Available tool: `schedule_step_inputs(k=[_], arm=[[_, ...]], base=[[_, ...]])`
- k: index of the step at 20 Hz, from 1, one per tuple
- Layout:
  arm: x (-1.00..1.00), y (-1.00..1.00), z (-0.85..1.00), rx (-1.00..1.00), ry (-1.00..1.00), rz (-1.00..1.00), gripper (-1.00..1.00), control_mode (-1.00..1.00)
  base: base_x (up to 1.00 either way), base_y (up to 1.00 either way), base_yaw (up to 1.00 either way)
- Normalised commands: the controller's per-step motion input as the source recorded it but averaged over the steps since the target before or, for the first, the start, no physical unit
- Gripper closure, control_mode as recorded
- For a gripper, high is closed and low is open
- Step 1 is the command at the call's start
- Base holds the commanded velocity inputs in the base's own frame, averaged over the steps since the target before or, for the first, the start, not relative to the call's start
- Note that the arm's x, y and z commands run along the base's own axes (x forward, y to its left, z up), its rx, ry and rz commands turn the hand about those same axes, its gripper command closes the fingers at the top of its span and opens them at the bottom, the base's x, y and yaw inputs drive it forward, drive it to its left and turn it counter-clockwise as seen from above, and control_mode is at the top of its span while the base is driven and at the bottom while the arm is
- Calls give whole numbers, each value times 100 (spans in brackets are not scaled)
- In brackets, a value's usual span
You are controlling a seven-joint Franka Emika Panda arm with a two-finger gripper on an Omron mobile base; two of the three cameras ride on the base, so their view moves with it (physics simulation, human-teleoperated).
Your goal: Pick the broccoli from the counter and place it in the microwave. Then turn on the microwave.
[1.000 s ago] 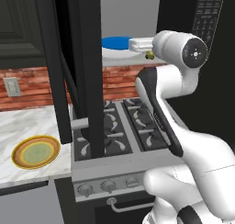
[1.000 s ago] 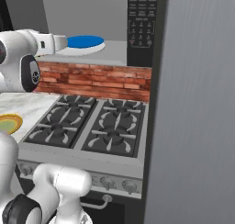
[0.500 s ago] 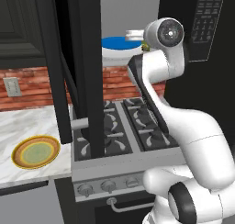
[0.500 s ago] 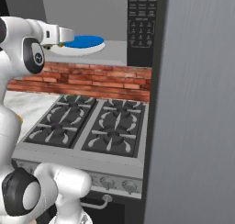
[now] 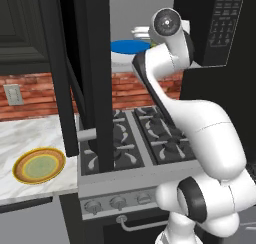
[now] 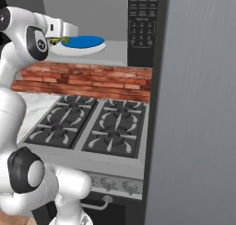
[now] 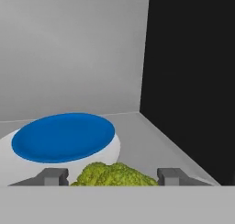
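Inside the light grey cavity of the large black microwave [image 6: 143, 26], the two-finger gripper [image 7: 111, 176] is raised above the cavity floor. Hand view: the two dark fingertips [image 7: 54, 176] stand wide apart at the bottom edge, and the lumpy yellow-green broccoli floret [image 7: 114, 175] sits between them, spanning most of the gap. Whether the pads press on it cannot be told from this angle; the floret's underside is cut off, so contact with the floor is also unclear.

Just beyond the broccoli lies a round blue plate with a white rim [image 7: 63, 137], flat on the grey floor, near the floret but apart from it. To the right of the plate, the cavity's dark side wall rises.

Right base view: the white arm reaches in from the left, the hand at the cavity's left front, with a sliver of yellow-green [image 6: 58, 40] under it beside the plate's [image 6: 85, 42] near edge. The button panel occupies the microwave's right side. Below, a red brick backsplash [image 6: 83, 79] and a black gas stovetop with four burners [image 6: 90, 127].

Left base view: the microwave's dark glass door [image 5: 92, 78] hangs open toward the camera, in front of the stovetop [image 5: 145, 138]. On the white grey-veined marble counter [image 5: 30, 138] at left sits a round yellow-green plate with orange rim [image 5: 39, 165], well apart from the arm.
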Motion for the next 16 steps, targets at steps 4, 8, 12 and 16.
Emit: schedule_step_inputs(k=[4, 8, 12, 16], arm=[[42, -12, -15, 0, 1, -3, 100, -100], [44, -6, -20, 0, 0, 0, 100, -100], [42, 0, -16, 0, 0, 0, 100, -100], [35, 0, -6, 0, 0, 0, 100, -100]], base=[[0, 0, 0], [0, 0, 0], [0, 0, 0], [0, 0, 0]])
